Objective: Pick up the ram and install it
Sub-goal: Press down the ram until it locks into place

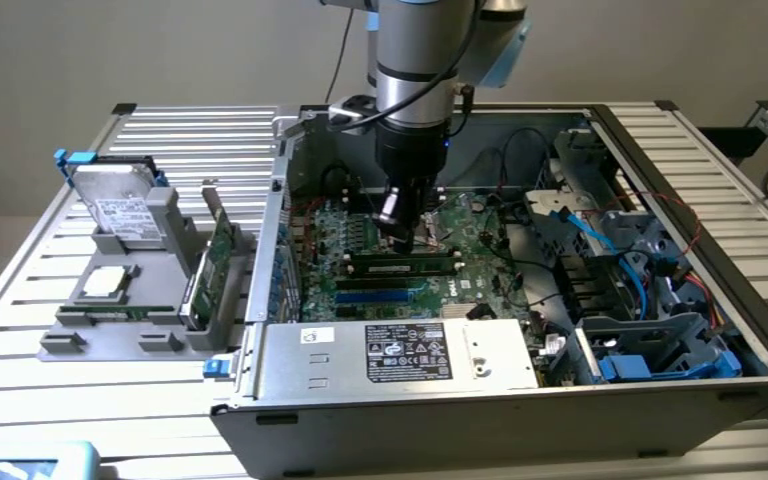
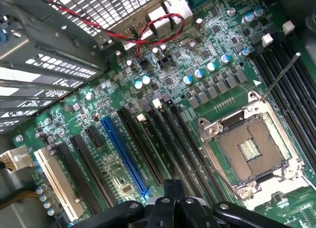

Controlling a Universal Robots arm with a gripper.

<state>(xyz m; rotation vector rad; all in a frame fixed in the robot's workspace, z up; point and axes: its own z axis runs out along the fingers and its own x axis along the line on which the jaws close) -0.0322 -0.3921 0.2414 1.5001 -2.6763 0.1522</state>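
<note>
power supply label (image 1: 408, 352) print too small, perhaps unreadable.

Arm's pointing pretty much straight down, wrist vertical, and the tool (image 1: 402, 232) sits low with its fingers (image 2: 174, 189) pinched fully together.

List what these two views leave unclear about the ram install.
- Exterior view: the ram shows only small, so full seating cannot be judged.
- Exterior view: text on the power supply label is too small to read.
- Wrist view: the picture's edge cuts off the gripper's body.
</note>
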